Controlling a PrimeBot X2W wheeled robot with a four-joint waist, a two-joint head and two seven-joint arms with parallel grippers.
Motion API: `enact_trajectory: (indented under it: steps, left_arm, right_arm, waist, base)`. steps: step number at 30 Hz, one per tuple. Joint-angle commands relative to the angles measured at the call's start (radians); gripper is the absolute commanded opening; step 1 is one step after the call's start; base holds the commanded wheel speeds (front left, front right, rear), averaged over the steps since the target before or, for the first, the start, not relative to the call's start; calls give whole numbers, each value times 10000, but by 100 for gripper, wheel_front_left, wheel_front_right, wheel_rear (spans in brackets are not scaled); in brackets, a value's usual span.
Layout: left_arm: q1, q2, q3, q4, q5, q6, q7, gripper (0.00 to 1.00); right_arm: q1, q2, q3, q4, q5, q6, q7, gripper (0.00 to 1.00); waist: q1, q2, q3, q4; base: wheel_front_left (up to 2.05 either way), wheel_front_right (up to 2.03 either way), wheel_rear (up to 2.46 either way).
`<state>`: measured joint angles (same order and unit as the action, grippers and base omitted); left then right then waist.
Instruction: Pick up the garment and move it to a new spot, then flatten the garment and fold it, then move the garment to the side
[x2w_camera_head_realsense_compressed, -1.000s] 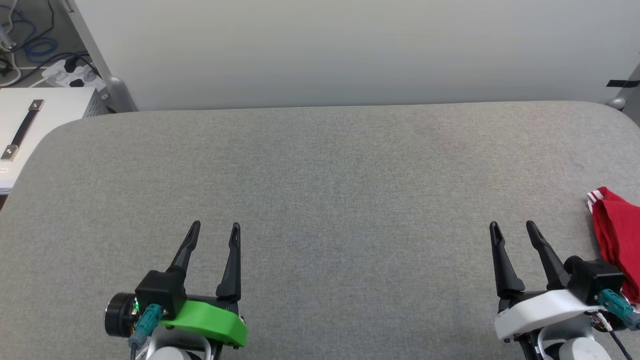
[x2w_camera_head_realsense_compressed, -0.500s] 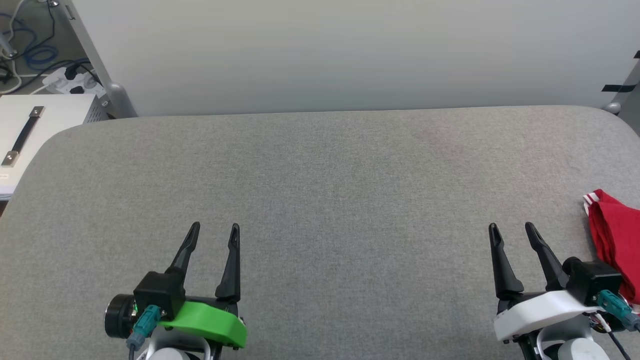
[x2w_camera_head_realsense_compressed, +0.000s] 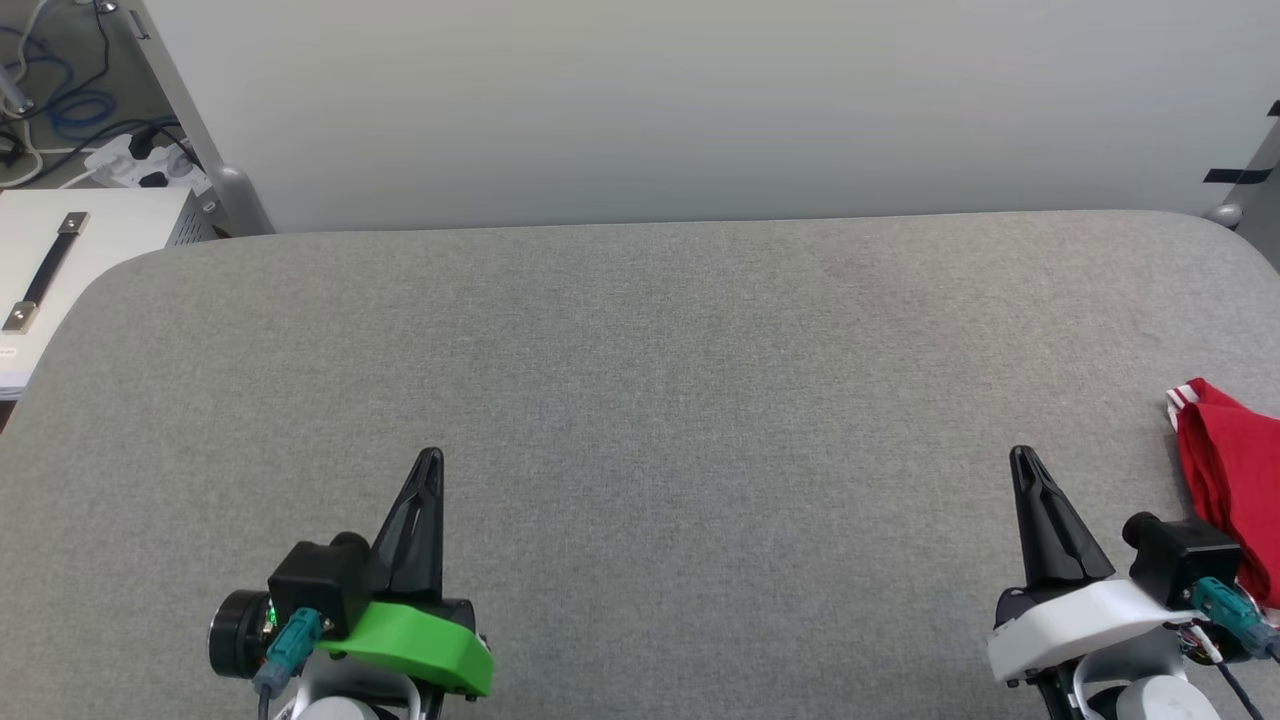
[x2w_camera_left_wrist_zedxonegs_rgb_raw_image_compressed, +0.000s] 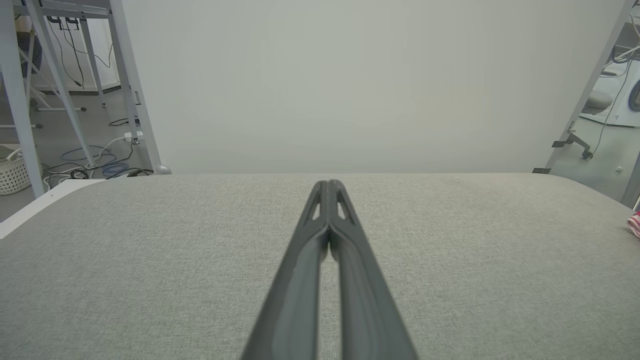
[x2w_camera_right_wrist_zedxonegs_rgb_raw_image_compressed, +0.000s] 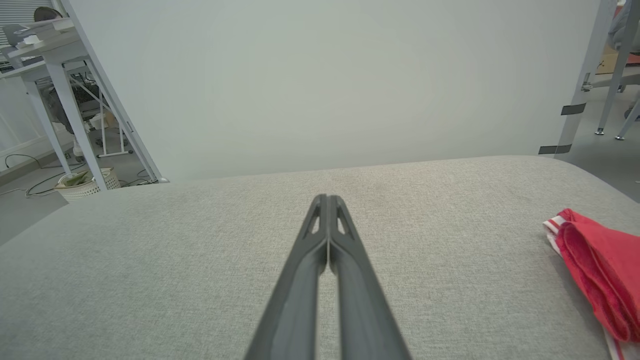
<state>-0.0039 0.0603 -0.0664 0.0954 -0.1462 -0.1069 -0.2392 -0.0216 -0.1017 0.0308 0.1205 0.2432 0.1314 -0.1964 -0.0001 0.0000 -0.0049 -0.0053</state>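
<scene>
No legible text or labels

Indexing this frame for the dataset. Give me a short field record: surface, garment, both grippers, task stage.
surface: grey fabric-covered table with rounded corners
garment: red, bunched at the table's right edge, red-white striped trim showing, partly cut off by the frame
left gripper: shut, empty, over bare table
right gripper: shut, empty, beside the garment on its left, not touching it
task stage: garment not yet picked up
</scene>
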Motion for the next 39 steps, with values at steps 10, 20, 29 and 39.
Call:
enact_trajectory:
  steps: [10, 20, 29, 39]
  left_arm:
    - [6, -17, 86, -125, 203, 136, 242, 0]
    - [9, -25, 140, -202, 320, 223, 442, 0]
    - [12, -32, 189, -272, 427, 302, 624, 0]
    - [15, -40, 243, -349, 544, 389, 824, 0]
  right_arm:
    - [33, 74, -30, -165, -304, -1, 216, 0]
    - [50, 116, -56, -262, -503, -2, 379, 0]
    - [66, 153, -79, -350, -683, -2, 527, 0]
    - [83, 194, -105, -447, -881, -3, 690, 0]
  waist:
    - [1, 0, 5, 6]
    - [1, 0, 9, 10]
    - [1, 0, 13, 14]
    - [1, 0, 17, 18]
  base:
    - [0, 0, 0]
    - [0, 0, 0]
    - [0, 0, 0]
    - [0, 0, 0]
